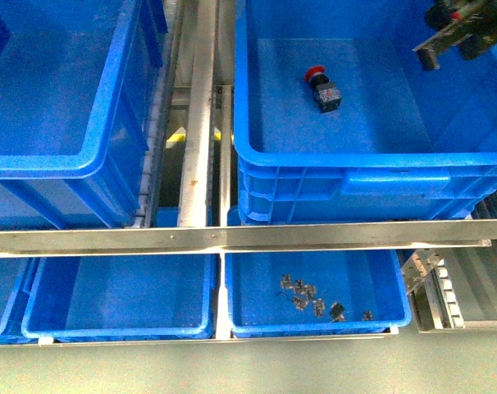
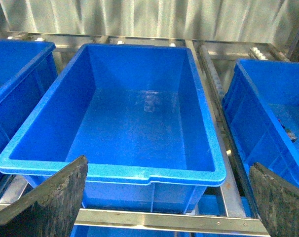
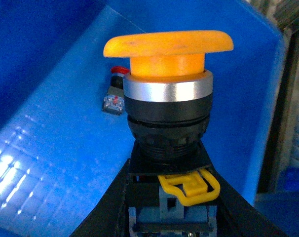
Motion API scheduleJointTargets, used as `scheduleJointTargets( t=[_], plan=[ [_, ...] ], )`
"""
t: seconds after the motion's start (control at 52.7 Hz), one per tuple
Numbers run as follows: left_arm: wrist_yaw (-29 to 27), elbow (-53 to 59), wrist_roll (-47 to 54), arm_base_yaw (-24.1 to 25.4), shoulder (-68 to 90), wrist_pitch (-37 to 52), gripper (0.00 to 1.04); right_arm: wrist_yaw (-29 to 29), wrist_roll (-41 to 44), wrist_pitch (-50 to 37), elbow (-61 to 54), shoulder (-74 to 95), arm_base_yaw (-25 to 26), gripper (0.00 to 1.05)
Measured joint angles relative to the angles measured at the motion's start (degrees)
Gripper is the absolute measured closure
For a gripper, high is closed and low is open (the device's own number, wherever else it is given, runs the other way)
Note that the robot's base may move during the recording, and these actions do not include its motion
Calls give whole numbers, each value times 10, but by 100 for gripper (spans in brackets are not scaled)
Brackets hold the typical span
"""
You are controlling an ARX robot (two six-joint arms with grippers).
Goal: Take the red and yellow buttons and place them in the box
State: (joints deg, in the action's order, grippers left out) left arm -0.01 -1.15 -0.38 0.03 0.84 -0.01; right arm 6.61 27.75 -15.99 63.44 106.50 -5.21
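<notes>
The right gripper (image 3: 169,217) has its jaws clenched on the yellow button (image 3: 168,94) by its body, cap up — held over the box (image 1: 330,156) for dropping beside the red button (image 1: 322,89). The left gripper (image 2: 164,197) hangs released, jaws spread, holding nothing.

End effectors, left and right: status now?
Left end effector: open, holding nothing.
Right end effector: closed on the yellow button, over the box.
</notes>
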Motion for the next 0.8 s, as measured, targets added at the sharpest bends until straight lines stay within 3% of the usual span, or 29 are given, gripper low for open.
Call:
scheduleJointTargets(
  t=[0.342, 0.797],
  plan=[
    [0, 0, 0, 0, 0, 0, 8, 48, -28, 149, 331, 261, -1, 78],
    [0, 0, 0, 0, 0, 0, 8, 93, -35, 233, 505, 407, -1, 78]
  ],
)
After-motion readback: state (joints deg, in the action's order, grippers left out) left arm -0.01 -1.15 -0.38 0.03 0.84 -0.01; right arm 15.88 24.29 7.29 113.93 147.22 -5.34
